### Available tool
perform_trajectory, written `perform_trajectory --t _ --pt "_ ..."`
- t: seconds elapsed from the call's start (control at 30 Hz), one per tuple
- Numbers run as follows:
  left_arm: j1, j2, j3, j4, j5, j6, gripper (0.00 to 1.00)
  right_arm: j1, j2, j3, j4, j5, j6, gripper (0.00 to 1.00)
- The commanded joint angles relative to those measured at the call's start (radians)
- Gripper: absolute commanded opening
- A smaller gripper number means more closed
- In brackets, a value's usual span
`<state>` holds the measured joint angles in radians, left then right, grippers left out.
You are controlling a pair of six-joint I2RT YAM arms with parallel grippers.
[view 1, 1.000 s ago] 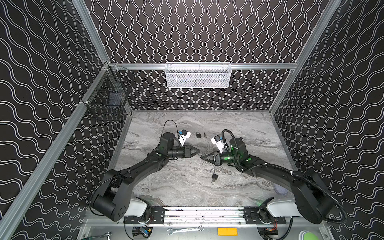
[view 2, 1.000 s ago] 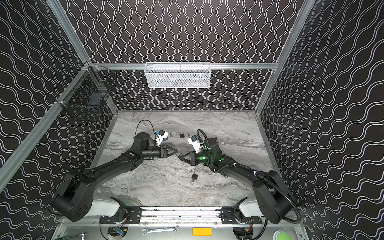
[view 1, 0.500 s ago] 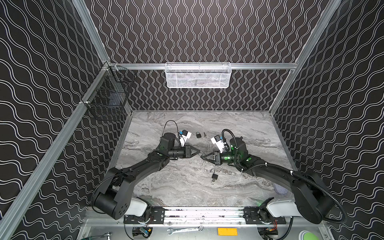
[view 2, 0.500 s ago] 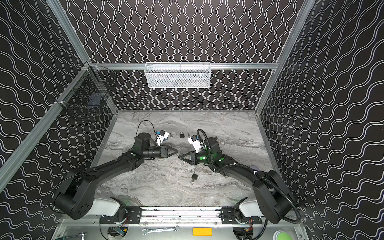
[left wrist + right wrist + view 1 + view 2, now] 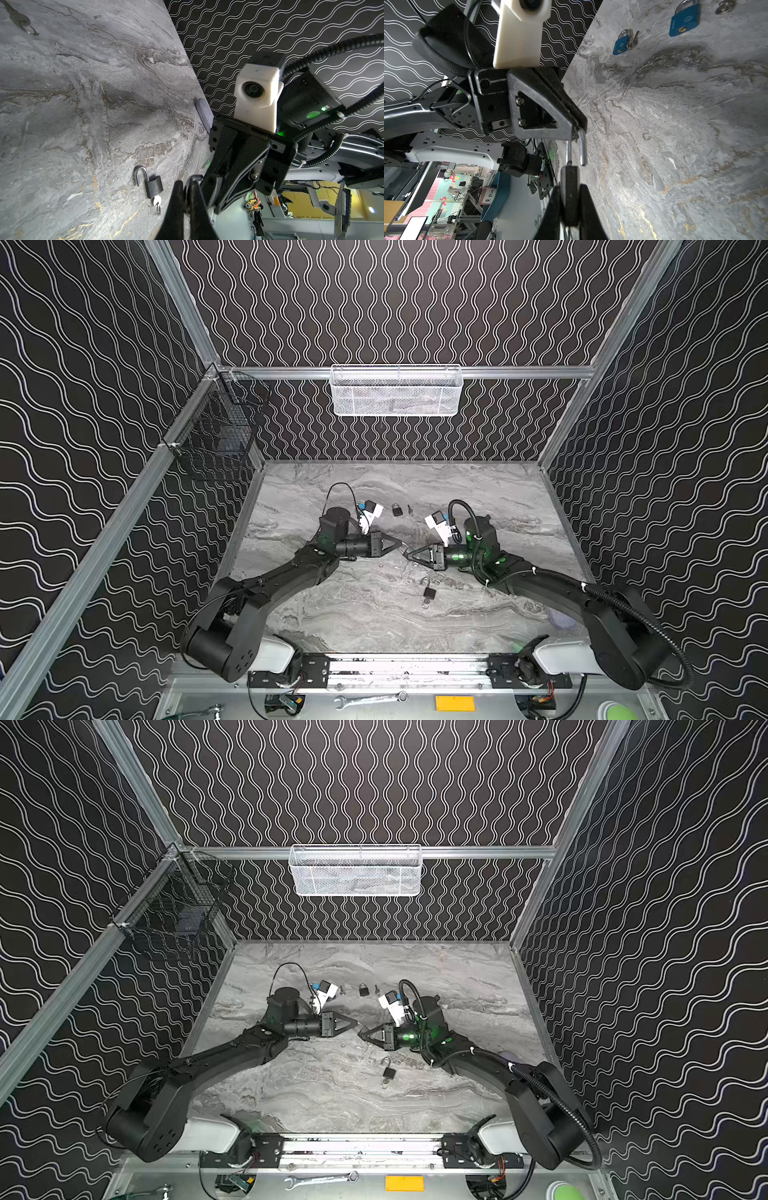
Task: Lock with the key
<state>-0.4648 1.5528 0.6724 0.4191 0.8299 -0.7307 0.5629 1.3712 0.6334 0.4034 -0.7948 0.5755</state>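
Observation:
A small black padlock (image 5: pixel 570 176) hangs above the table between both grippers. My right gripper (image 5: pixel 570 187) is shut on its body. Its silver shackle (image 5: pixel 581 145) stands open, with one leg out of the body. My left gripper (image 5: pixel 187 185) is shut on the bend of that shackle (image 5: pixel 195 177). In both top views the two grippers meet tip to tip, left (image 5: pixel 400 546) and right (image 5: pixel 409 553). Any key in the held padlock is hidden. A second black padlock (image 5: pixel 152 186) lies on the table with its shackle open and a key (image 5: pixel 157 201) in it.
The second padlock (image 5: pixel 428 594) lies in front of the grippers. Two blue padlocks (image 5: pixel 685 18) (image 5: pixel 620 44) and loose keys (image 5: pixel 18 18) lie at the back. A white mesh basket (image 5: pixel 397 391) and a black wire basket (image 5: pixel 216 435) hang on the walls. A grey pad (image 5: pixel 559 618) lies by the right wall.
My left gripper's jaws have closed onto the shackle. Both arms have stayed almost where they were.

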Motion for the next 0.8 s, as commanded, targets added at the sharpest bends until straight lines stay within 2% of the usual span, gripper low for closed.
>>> perform_trajectory --t 0.0,0.3,0.77 --pt "-0.002 -0.007 -0.009 0.133 0.059 -0.011 0.00 -0.005 0.009 -0.006 0.033 0.013 0.041 0.00" --pt "-0.001 -0.008 -0.057 0.275 0.078 -0.030 0.00 -0.024 0.028 0.000 0.038 -0.009 0.092 0.00" --pt "-0.004 0.034 -0.036 0.389 0.145 -0.050 0.00 -0.070 0.032 -0.007 0.083 -0.069 0.157 0.00"
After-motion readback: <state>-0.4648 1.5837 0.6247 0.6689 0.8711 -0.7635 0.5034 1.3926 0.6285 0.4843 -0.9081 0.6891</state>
